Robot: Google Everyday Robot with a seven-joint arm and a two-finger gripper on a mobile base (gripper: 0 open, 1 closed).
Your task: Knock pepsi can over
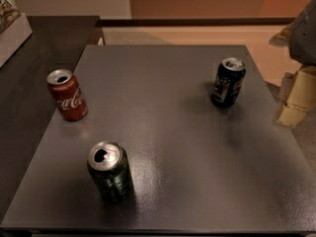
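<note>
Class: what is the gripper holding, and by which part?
Nothing: the gripper is at the picture's right edge, apart from the upright pepsi can.

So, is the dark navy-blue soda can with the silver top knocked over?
No, the navy-blue can stands upright on the grey table, with the gripper apart at right.

Prob. lab/office: gray worktable [197, 177], dark counter [27, 88], tool [292, 100] at right edge.

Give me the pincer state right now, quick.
Pincer: open; it is at the right edge of the view, apart from the upright pepsi can.
</note>
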